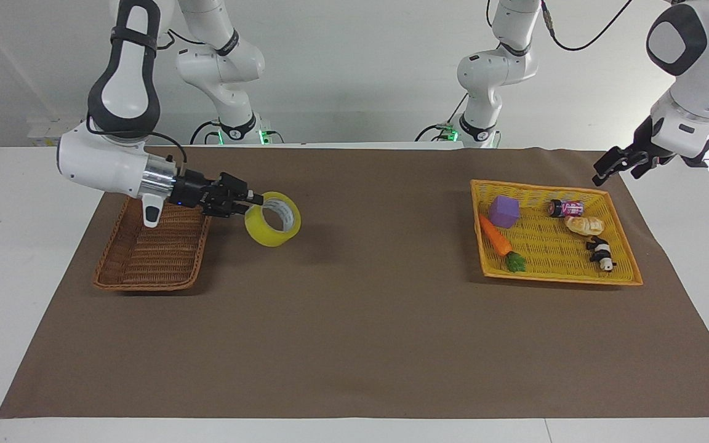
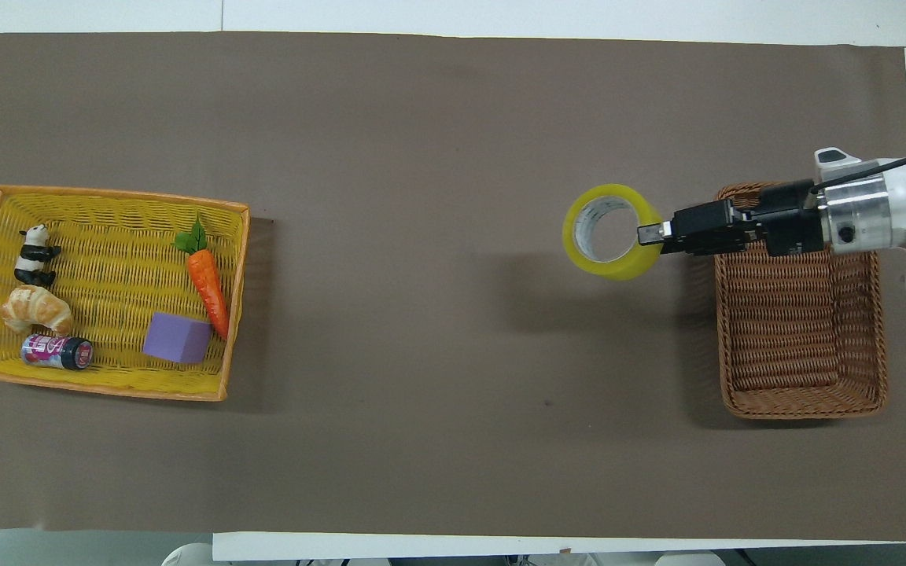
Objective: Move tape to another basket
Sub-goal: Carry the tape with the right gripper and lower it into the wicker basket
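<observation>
The yellow tape [image 1: 266, 234] hangs from my right gripper [image 1: 255, 202], which is shut on the roll's rim with one finger through its core. The roll is in the air over the brown mat, just beside the brown wicker basket [image 1: 151, 252], on the basket's middle-of-the-table side. In the overhead view the tape [image 2: 614, 270] and right gripper [image 2: 651, 236] sit next to the basket's [image 2: 803, 330] corner, and the wrist is over the basket's rim. The basket holds nothing. My left gripper [image 1: 614, 167] is raised off the yellow tray's corner and holds nothing.
The flat yellow woven tray [image 1: 551, 249] at the left arm's end holds a purple cube [image 1: 503, 211], a carrot [image 1: 496, 237], a small can [image 1: 565, 208], a croissant [image 1: 585, 225] and a panda figure [image 1: 602, 253]. A brown mat [image 1: 354, 320] covers the table.
</observation>
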You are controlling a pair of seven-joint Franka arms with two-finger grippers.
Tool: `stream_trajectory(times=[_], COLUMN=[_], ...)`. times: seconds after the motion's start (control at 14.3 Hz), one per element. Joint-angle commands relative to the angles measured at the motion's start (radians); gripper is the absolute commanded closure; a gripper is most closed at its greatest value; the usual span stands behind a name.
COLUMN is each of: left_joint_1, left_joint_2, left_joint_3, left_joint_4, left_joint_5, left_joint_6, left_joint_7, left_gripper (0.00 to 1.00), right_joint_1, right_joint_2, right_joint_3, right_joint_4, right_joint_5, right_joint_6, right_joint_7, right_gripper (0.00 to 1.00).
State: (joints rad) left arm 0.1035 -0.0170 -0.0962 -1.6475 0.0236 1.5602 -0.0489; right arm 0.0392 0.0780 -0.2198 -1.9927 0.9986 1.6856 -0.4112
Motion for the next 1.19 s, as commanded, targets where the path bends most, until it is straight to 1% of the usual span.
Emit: stream_trajectory(times=[0.0,0.07,0.14,0.21,0.35,0.42,0.49,0.56,0.63,0.7,0.84,0.98,1.05,1.12], left_joint_1=[-0.008,-0.007,-0.008,-0.007,-0.007,-0.01,-0.008,-0.014,-0.019,-0.031,-0.045,-0.057,-0.059,-0.059], left_joint_2=[0.014,0.009,0.005,0.002,-0.004,-0.004,-0.001,0.0,0.003,0.009,0.012,0.014,0.012,0.012], left_joint_3=[0.01,0.01,0.012,0.012,0.012,0.012,0.01,0.012,0.01,0.009,0.009,0.01,0.01,0.009], left_joint_4=[0.014,0.005,-0.006,-0.017,-0.034,-0.035,-0.023,-0.014,-0.009,0.006,0.012,0.012,0.008,0.003], left_joint_5=[0.022,0.022,0.022,0.022,0.022,0.022,0.019,0.016,0.016,0.016,0.01,0.009,0.009,0.009], left_joint_6=[-0.017,-0.016,-0.012,-0.002,0.009,0.011,0.008,0.007,0.009,0.009,0.011,0.036,0.056,0.07], left_joint_7=[0.009,0.011,0.012,0.012,0.011,0.011,0.009,0.009,0.007,0.007,0.007,0.006,0.006,0.009], left_gripper=[0.0,0.0,0.0,0.0,0.0,0.0,0.0,0.0,0.0,0.0,0.0,0.0,0.0,0.0], right_joint_1=[-0.141,-0.195,-0.228,-0.243,-0.294,-0.315,-0.35,-0.376,-0.389,-0.395,-0.412,-0.417,-0.417,-0.418], right_joint_2=[0.025,0.032,0.04,0.052,0.071,0.068,0.062,0.051,0.049,0.062,0.098,0.129,0.131,0.131], right_joint_3=[0.004,0.004,0.005,0.005,0.004,0.004,0.004,0.004,0.004,0.004,0.004,0.004,0.004,0.004], right_joint_4=[0.09,0.113,0.132,0.137,0.126,0.121,0.105,0.054,0.026,0.012,-0.001,-0.012,-0.011,-0.008], right_joint_5=[-0.037,-0.131,-0.212,-0.241,-0.255,-0.287,-0.317,-0.324,-0.339,-0.369,-0.385,-0.394,-0.417,-0.426], right_joint_6=[-0.101,-0.11,-0.106,-0.106,-0.116,-0.15,-0.165,-0.167,-0.159,-0.147,-0.126,-0.116,-0.101,-0.098], right_joint_7=[-0.008,-0.015,-0.033,-0.058,-0.101,-0.115,-0.148,-0.216,-0.282,-0.334,-0.409,-0.463,-0.465,-0.465], right_gripper=[1.0,1.0,1.0,1.0,1.0,1.0,1.0,1.0,1.0,1.0,1.0,1.0,1.0,0.93])
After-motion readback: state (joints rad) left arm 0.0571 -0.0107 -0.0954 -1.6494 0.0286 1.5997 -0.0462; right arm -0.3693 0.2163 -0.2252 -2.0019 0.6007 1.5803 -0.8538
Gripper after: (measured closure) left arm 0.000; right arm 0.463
